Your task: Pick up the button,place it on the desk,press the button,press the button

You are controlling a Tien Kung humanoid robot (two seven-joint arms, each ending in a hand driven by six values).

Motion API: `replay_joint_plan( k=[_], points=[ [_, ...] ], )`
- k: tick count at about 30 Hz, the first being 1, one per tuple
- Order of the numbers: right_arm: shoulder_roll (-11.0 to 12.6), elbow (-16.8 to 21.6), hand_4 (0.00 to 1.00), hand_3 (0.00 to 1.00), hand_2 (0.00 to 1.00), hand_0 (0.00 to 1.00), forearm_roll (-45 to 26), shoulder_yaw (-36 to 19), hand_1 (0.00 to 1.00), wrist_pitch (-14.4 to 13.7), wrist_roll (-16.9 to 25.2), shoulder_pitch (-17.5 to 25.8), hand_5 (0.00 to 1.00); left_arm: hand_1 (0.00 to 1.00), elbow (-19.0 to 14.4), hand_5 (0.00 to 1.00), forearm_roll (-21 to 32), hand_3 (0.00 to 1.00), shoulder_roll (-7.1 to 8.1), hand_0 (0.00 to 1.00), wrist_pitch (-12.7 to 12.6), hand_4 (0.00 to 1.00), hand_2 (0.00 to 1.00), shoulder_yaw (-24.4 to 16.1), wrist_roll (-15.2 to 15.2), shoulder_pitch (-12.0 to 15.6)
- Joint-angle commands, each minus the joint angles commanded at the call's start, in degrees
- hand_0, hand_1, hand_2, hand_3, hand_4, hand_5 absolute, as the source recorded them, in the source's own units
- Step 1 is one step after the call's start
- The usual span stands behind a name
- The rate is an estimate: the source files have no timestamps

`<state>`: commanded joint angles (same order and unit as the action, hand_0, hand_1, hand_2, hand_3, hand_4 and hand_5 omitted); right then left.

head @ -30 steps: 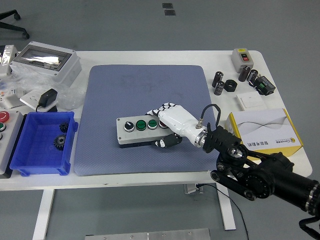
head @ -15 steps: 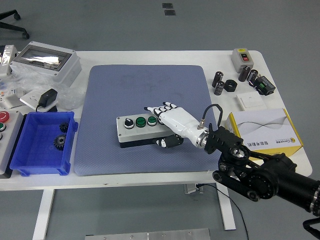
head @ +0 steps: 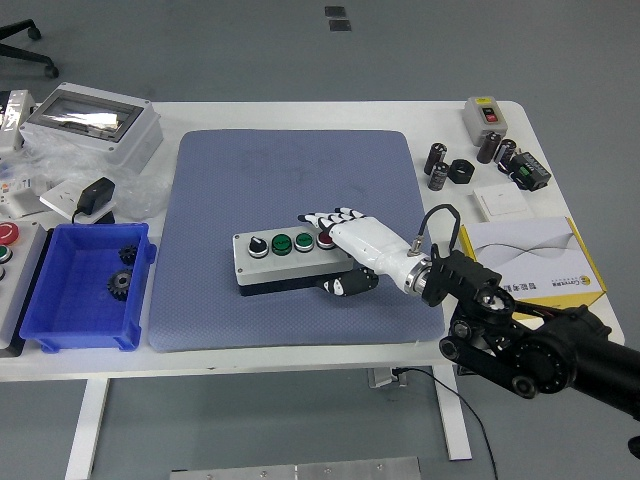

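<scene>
The button box (head: pixel 272 265), grey with a black base, lies flat on the blue-grey mat (head: pixel 290 170) in the middle of the table. Along its top sit a black selector knob (head: pixel 257 246), two green buttons (head: pixel 281 243) and a red button (head: pixel 326 240). My right hand (head: pixel 335 250), white with black-tipped fingers, lies over the box's right end. Its fingers are stretched out flat just behind the red button, and the thumb (head: pixel 337 287) sits against the box's front side. The hand grasps nothing.
A blue bin (head: pixel 40 335) with black gears stands at the left, behind it a grey enclosure (head: pixel 90 125) and a black adapter (head: pixel 97 195). At the right are a yellow-and-white box (head: pixel 530 262), black capacitors (head: pixel 438 165) and a small switch box (head: pixel 487 115).
My right hand has slid to the right along the box top, uncovering the red button. The box has stayed in place.
</scene>
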<state>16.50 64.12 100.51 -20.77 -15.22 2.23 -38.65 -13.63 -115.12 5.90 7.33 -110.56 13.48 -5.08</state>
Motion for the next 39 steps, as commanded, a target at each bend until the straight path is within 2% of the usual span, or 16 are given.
replay_joint_plan(
  k=[6, 17, 21, 24, 31, 34, 36, 39],
  points=[
    [2.1, 1.5, 0.839, 0.998, 0.998, 0.998, -4.4, 0.8, 0.962, 1.2, 0.5, -0.3, 0.192, 0.607, 0.0, 0.061, 0.1, 0.653, 0.15, 0.650, -0.1, 0.652, 0.527, 0.1, 0.0, 0.1],
    [3.8, 3.6, 0.836, 0.998, 0.998, 0.998, -8.1, 1.2, 0.959, 2.2, 1.0, -0.3, 0.198, 0.607, 0.1, 0.064, -0.1, 0.653, 0.28, 0.650, -0.3, 0.658, 0.529, 0.0, -0.1, 0.1],
    [4.1, 4.1, 0.820, 0.998, 0.998, 0.998, -8.2, 0.6, 0.954, 2.0, 1.1, 0.0, 0.195, 0.607, 0.1, 0.063, -0.1, 0.653, 0.30, 0.650, -0.3, 0.658, 0.528, 0.0, -0.1, 0.1],
    [5.2, 5.9, 0.820, 0.998, 0.998, 0.998, -9.1, -1.4, 0.954, 2.5, 1.2, 0.9, 0.195, 0.607, 0.1, 0.063, -0.2, 0.653, 0.22, 0.650, -0.3, 0.658, 0.528, -0.1, -0.2, 0.0],
    [12.8, 15.0, 0.815, 0.998, 0.998, 0.998, -17.0, -11.0, 0.950, 8.1, 1.3, 5.9, 0.197, 0.607, 0.1, 0.062, 0.6, 0.652, 0.07, 0.650, -0.6, 0.660, 0.528, 0.2, -0.2, 0.3],
    [16.7, 18.9, 0.820, 0.998, 0.998, 0.998, -18.7, -15.4, 0.949, 11.4, -2.0, 6.1, 0.202, 0.608, -0.2, 0.062, 1.6, 0.651, 0.07, 0.650, -0.8, 0.661, 0.530, 0.9, 0.5, 0.6],
    [19.5, 21.5, 0.820, 0.998, 0.998, 0.998, -18.2, -17.9, 0.949, 14.7, -5.3, 4.5, 0.202, 0.608, -0.3, 0.062, 2.2, 0.651, 0.11, 0.650, -0.9, 0.661, 0.530, 1.2, 0.9, 0.7],
    [23.2, 25.0, 0.796, 0.998, 0.998, 0.981, -20.5, -18.8, 0.949, 20.7, -10.2, 1.2, 0.192, 0.608, -0.3, 0.061, 2.5, 0.650, 0.23, 0.650, -0.9, 0.661, 0.529, 1.3, 1.0, 0.7]
  ],
)
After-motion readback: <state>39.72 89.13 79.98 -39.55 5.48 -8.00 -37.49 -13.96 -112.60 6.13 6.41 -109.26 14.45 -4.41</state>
